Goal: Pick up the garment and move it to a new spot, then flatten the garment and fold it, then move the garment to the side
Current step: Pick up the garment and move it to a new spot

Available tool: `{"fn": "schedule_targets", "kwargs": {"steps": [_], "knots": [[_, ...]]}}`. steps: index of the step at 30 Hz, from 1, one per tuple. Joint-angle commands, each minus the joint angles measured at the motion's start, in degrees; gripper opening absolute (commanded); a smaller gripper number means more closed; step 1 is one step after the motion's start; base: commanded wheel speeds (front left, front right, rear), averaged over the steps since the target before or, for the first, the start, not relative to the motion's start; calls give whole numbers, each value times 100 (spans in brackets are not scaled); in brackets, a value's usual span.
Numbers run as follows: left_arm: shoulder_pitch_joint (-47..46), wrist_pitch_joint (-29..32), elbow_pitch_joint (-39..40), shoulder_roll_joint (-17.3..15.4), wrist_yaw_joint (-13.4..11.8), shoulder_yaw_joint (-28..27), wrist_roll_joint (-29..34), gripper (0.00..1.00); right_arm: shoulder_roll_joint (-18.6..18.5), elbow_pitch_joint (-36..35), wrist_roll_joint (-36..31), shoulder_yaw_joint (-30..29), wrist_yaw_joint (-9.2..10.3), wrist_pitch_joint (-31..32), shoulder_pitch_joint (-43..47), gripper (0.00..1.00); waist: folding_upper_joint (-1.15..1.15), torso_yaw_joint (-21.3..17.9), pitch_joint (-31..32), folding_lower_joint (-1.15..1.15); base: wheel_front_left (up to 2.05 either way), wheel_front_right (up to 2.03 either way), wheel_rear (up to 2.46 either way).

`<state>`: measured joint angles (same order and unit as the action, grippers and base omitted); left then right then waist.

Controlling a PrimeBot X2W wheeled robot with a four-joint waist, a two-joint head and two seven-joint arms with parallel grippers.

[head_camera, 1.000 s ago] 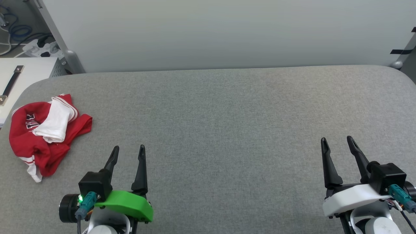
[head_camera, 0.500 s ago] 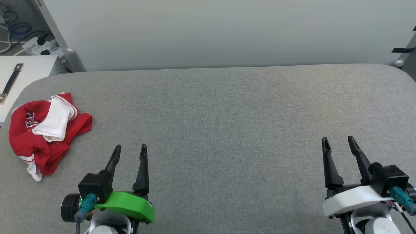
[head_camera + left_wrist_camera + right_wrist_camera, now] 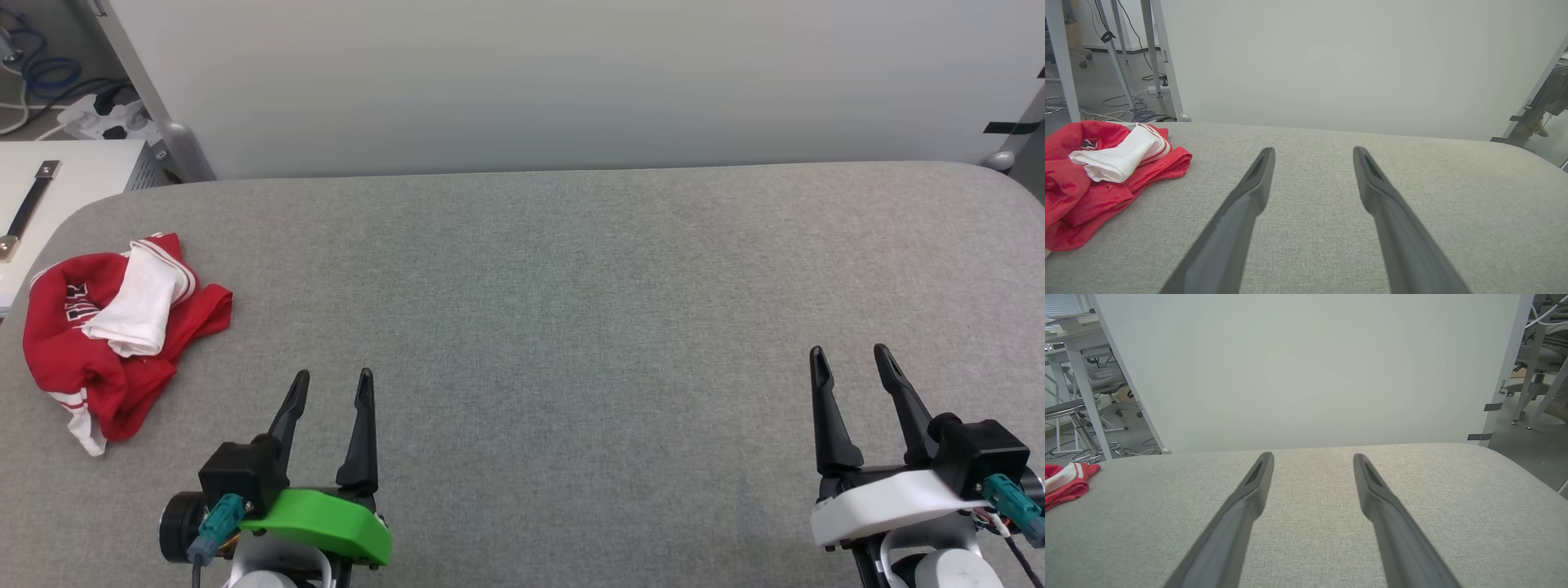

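The garment lies crumpled at the left end of the grey table, red with a white sleeve bunched on top and striped trim at its near corner. In the left wrist view the garment sits to the left of the fingers, apart from them. My left gripper hovers open near the front edge, right of the garment, with nothing between its fingers. My right gripper stands open and empty at the front right. A corner of the garment shows at the far left of the right wrist view.
A pale wall panel rises behind the table. A white cabinet with a black strap stands off the table's left end, with cables and a power strip on the floor behind. Chairs and table legs stand beyond the right end.
My left gripper has drawn back slightly toward the front edge and shifted a little right. The garment and my right gripper stay where they were.
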<state>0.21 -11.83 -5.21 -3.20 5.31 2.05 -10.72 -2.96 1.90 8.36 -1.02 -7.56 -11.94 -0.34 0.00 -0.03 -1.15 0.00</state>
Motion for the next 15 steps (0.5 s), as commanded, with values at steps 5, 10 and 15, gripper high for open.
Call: {"fn": "schedule_targets", "kwargs": {"steps": [5,10,15], "knots": [[76,-119,-52,28,42,56,-129,100,7,27,46,3,7,-111,28,100,0,67,-60,0,0,0,0],[39,-179,-70,29,51,68,-180,100,8,77,-222,3,7,-170,17,100,0,257,-156,0,0,0,0],[13,-240,-86,31,60,53,-214,100,8,101,-533,39,7,-230,-10,100,0,547,-209,0,0,0,0]]}}
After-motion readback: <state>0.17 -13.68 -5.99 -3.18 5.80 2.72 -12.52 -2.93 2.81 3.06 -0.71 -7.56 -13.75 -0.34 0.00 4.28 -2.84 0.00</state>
